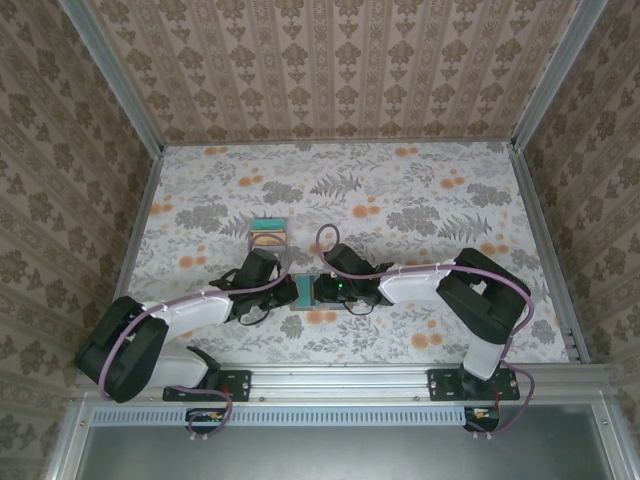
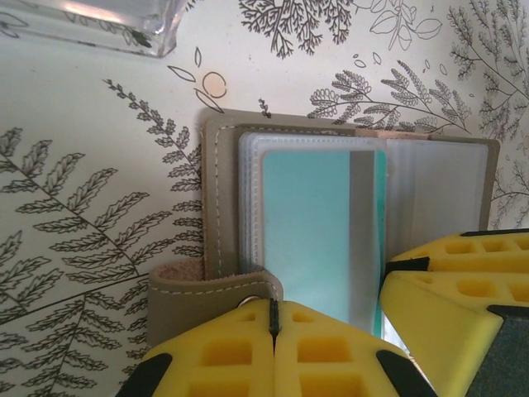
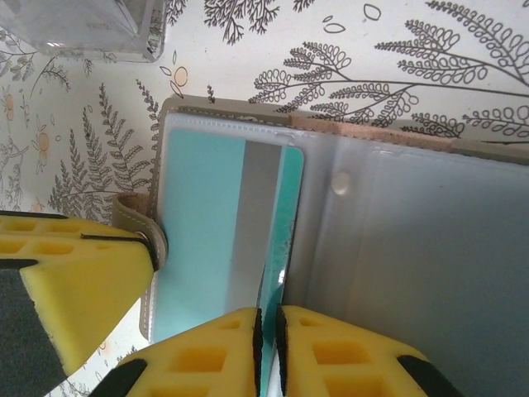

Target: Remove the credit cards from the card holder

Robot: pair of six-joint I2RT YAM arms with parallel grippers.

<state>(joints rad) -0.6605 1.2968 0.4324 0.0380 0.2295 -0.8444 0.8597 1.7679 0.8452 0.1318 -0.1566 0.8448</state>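
The card holder [image 1: 302, 293] is lying open on the floral surface [image 1: 420, 190], close to its near edge and about midway between its left and right edges, with both arms reaching in to it from either side. Seen from the left wrist, the card holder [image 2: 221, 178] is showing a brown-grey cover with pale stitching and clear sleeves inside. A teal card [image 2: 310, 227] with a grey stripe is sitting in the front sleeve.

The left end effector [image 2: 273, 313] is pressing its yellow fingers tightly together on the holder's snap strap [image 2: 207, 289], pinning that side of the card holder down. The right end effector's finger [image 2: 446, 285] is coming in from the right beside the card.

Seen from the right wrist, the right end effector [image 3: 269, 321] is standing narrow, its two yellow fingers slightly apart around the near edge of the teal card [image 3: 198, 223] right at the fold of the card holder [image 3: 430, 248]. The card is still lying mostly inside its sleeve. The left end effector's finger [image 3: 87, 273] is resting on the strap at the left.

A clear container [image 3: 78, 29] is standing just beyond the card holder, toward the far edge of the surface, and from above a stack of coloured cards [image 1: 267, 236] is showing there.
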